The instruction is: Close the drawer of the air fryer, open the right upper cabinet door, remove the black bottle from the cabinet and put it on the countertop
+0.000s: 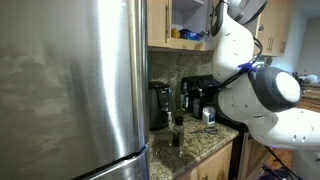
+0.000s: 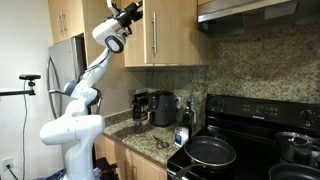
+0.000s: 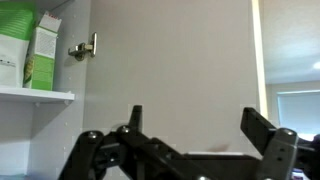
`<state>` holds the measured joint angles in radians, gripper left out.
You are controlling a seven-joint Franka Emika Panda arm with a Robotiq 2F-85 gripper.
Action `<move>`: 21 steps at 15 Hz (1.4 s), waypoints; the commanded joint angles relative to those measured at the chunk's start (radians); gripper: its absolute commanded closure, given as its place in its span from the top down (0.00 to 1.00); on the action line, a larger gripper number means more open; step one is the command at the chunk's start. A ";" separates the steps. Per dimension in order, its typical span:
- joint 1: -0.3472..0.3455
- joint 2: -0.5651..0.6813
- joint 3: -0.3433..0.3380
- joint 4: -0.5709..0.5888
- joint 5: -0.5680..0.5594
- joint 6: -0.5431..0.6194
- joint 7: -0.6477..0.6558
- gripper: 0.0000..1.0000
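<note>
We find the gripper [image 3: 192, 120] up at the cabinet [image 3: 50, 135], jaws wide with nothing between them; the door [image 3: 170, 70] stands open, its pale inner face before us; the drawer [image 2: 166, 117] of the fryer [image 2: 165, 104] looks shut, though it is small in view. A slim dark bottle [image 1: 178, 128] stands on the counter [image 1: 203, 139] before the coffee maker [image 1: 158, 105]; if it is ours, we judge the task all but finished; if not, the fetching remains.
</note>
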<state>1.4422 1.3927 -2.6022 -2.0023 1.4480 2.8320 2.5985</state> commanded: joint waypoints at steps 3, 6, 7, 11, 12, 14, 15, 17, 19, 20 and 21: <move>-0.093 0.088 0.000 -0.025 0.034 0.097 0.000 1.00; -0.115 0.072 0.005 -0.063 0.034 0.178 -0.005 1.00; -0.122 0.073 0.005 -0.089 0.043 0.183 -0.005 1.00; -0.088 0.074 0.005 -0.144 0.074 0.165 0.004 1.00; -0.021 0.075 0.002 -0.123 0.041 0.122 0.005 1.00; 0.034 0.070 -0.007 -0.100 0.024 0.062 0.007 1.00; 0.073 0.075 0.002 -0.092 0.025 0.049 0.007 1.00; 0.143 0.082 -0.003 -0.056 0.040 -0.010 0.006 1.00; 0.204 0.082 0.005 -0.023 0.073 -0.070 0.000 1.00; 0.233 0.076 0.004 0.003 0.062 -0.112 0.000 1.00; 0.246 0.073 0.003 0.009 0.018 -0.165 0.002 1.00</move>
<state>1.6471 1.4757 -2.5966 -2.0285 1.4951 2.7772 2.6041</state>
